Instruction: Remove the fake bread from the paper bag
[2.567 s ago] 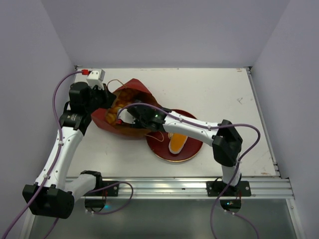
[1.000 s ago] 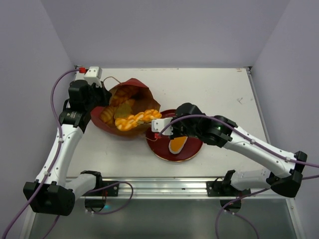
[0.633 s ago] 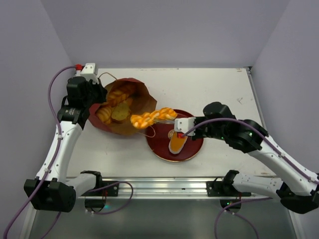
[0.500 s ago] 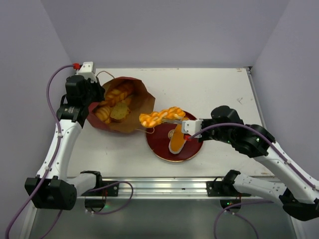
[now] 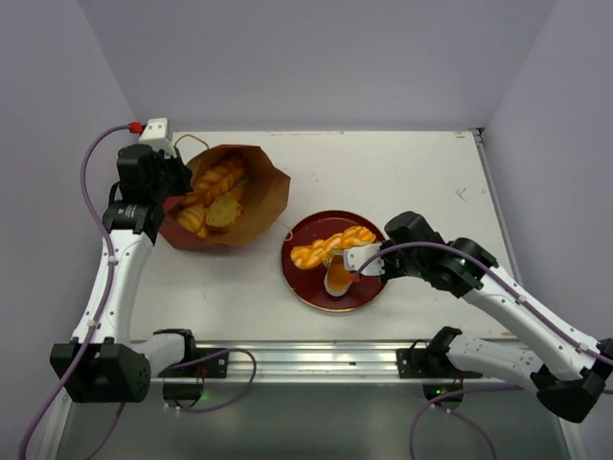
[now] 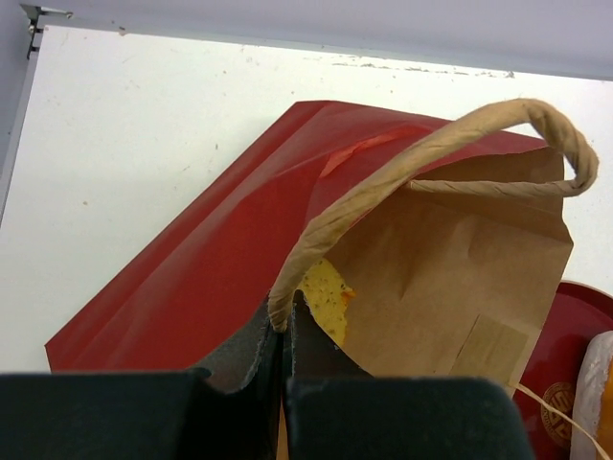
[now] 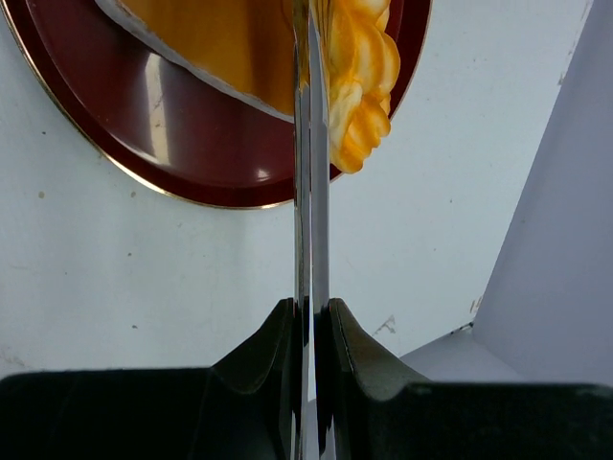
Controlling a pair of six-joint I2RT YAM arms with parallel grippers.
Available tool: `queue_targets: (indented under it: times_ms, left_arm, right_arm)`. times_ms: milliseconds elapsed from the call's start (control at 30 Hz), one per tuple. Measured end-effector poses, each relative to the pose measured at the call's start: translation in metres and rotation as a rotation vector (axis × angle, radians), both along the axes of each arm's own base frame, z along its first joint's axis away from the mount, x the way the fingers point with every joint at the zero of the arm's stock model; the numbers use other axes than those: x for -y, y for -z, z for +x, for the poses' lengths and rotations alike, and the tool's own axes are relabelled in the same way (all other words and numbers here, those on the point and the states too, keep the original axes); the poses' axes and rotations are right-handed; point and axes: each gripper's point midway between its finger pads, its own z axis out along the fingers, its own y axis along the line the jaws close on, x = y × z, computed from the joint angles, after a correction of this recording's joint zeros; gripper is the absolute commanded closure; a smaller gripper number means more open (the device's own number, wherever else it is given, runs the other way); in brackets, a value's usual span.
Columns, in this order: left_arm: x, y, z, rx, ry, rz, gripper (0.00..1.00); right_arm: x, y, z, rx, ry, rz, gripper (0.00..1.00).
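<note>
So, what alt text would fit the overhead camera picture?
The right pincer holds a twisted bread stick over a dark-red plate that carries an orange slice. The left pincer grips the paper bag, with more bread inside.

The paper bag (image 5: 261, 189) is coloured dark red outside, brown inside. The twisted bread (image 5: 331, 248) is striped orange and yellow. The plate (image 5: 302, 283) is coloured dark red.
</note>
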Motion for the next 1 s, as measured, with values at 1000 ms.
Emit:
queue_targets:
  times_ms: [1000]
  left_arm:
    - [0.005,-0.007,-0.009,0.011,0.031,-0.014,1.00]
  right_arm:
    - [-0.053,-0.003,0.065,0.127,-0.263,-0.289,0.95]
